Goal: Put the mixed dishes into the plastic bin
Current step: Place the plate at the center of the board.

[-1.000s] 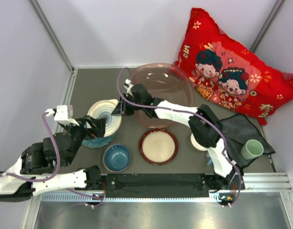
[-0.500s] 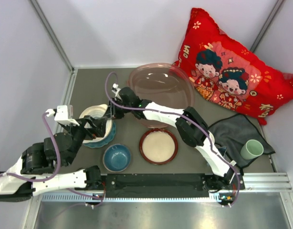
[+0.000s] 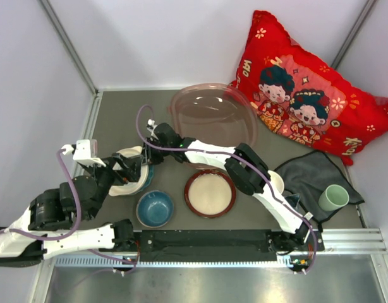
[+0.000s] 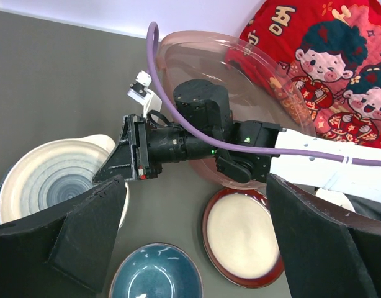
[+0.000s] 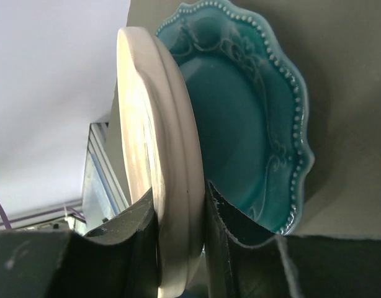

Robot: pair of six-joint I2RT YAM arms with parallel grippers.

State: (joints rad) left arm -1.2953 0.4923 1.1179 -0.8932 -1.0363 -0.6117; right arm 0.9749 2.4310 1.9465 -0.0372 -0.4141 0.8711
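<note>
Right claw (image 5: 181,214): clenched on the rim of the white ringed plate (image 4: 54,180), one finger on each face, as seen in the right wrist view.
Left claw (image 4: 193,186): released and spread wide, held above the two plates with nothing in it.
Ringed plate: held at the left of the counter (image 3: 118,113), directly over the teal plate (image 5: 240,124) and well apart from the bin (image 3: 213,110). Whether its far edge rests on the teal plate cannot be told.
Change: over the last second the right arm has been stretched further left. The ringed plate has been brought down and leftward, from a raised position nearer the bin to one low over the teal plate.
Meaning: the plate has been carried toward the teal plate, not toward the bin. A setting-down or a re-grip is judged more likely than a delivery.
Bin: no dish is seen inside it, so the task is judged barely begun.
Other dishes: the blue bowl (image 3: 155,208) and the red-rimmed plate (image 3: 210,192) lie near the arm bases. The green cup (image 3: 333,197) stands on the grey cloth (image 3: 311,170).
Next move: the plate would need to be lowered onto the teal plate and let go.
Risk: with only the rim pinched, the plate could tip or drag the teal plate along.
</note>
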